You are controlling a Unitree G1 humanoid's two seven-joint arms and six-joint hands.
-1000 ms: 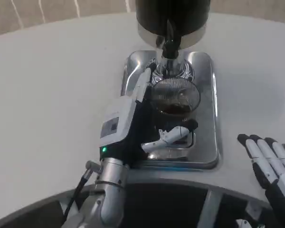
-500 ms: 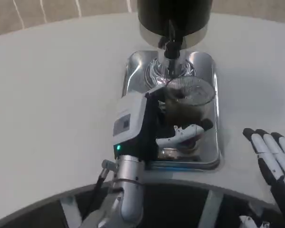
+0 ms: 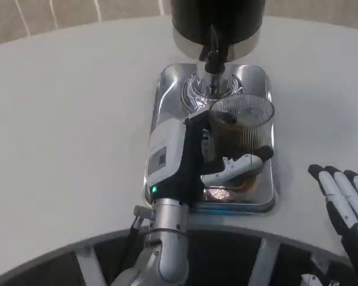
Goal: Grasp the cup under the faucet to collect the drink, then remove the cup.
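Removal step. Left robot hand grips the ribbed cup, part-filled with dark drink, over the steel tray, offset from the faucet. Right robot hand waits, fingers extended, holding nothing. Next: carry the cup level to the counter.

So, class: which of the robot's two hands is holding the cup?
The left hand. Its fingers wrap the ribbed glass cup of dark drink over the metal tray, while the right hand hovers spread above the table, holding nothing.

Single head view, looking steeply down, close over white table, dispenser top cropped, perhaps tilted
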